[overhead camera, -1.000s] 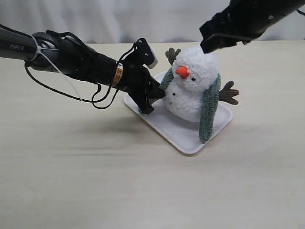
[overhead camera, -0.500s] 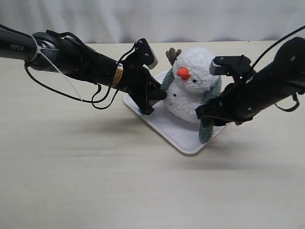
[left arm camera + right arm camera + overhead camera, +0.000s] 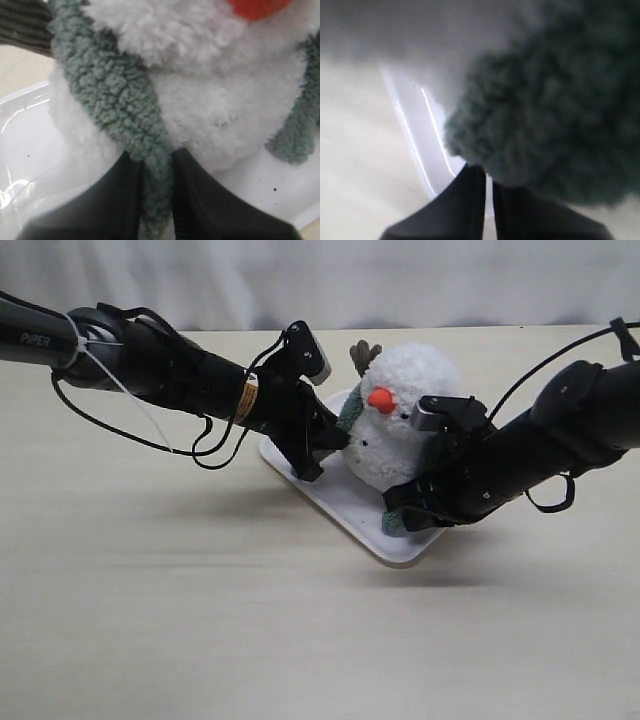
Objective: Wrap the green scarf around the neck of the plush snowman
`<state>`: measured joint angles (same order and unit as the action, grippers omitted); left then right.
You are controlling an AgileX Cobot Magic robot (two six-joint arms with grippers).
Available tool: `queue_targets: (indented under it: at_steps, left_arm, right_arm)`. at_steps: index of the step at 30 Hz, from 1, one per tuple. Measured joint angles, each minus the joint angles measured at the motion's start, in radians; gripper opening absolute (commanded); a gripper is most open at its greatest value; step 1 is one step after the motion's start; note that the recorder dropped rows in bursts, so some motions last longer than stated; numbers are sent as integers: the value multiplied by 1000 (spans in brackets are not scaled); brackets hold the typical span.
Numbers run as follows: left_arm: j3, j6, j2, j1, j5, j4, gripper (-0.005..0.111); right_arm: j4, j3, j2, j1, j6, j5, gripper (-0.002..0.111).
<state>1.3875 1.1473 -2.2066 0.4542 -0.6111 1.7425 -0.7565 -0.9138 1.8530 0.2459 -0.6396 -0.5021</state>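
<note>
Nearest the camera, the right gripper (image 3: 402, 510) sits low over the front part of the white tray (image 3: 355, 515), its fingers (image 3: 470, 200) pressed together with barely a slit between them. The end of the green scarf (image 3: 545, 115) bulges right at their tips, touching them. Whether any knit is actually caught in that closed pinch I cannot tell (the wrist view is blurred just there).

That tail hangs down the side of the plush snowman (image 3: 420, 380), its long axis running from neck to tray, so its tip lies straight ahead of the right fingers, not beside them. The snowman stands on the tray, leaning a little, with the scarf draped over its neck and one tail down each side.

Further back, the left gripper (image 3: 157, 190) has its fingers narrowed on the other tail, clamping it low against the body.

Judging by this, crossing the near tail over the front falls to the right arm, if it has a real hold.
</note>
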Motion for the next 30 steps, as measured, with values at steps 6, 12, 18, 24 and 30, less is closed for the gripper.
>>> queue_targets:
  at_steps: [6,12,18,24,30]
  left_arm:
    - [0,0,0,0,0,0,19]
    - [0,0,0,0,-2,0,19]
    - [23,91,0,0,-6,5,33]
    - [27,154,2,0,-45,5,36]
    - [27,161,2,0,-138,5,36]
  right_arm:
    - [-31,0,3,0,-31,-17,4]
    - [-34,0,3,0,-33,-36,4]
    - [-52,-45,-28,0,-33,-200,4]
    - [-65,-111,-96,0,-37,-382,4]
    - [-65,-200,-207,0,-104,-397,4]
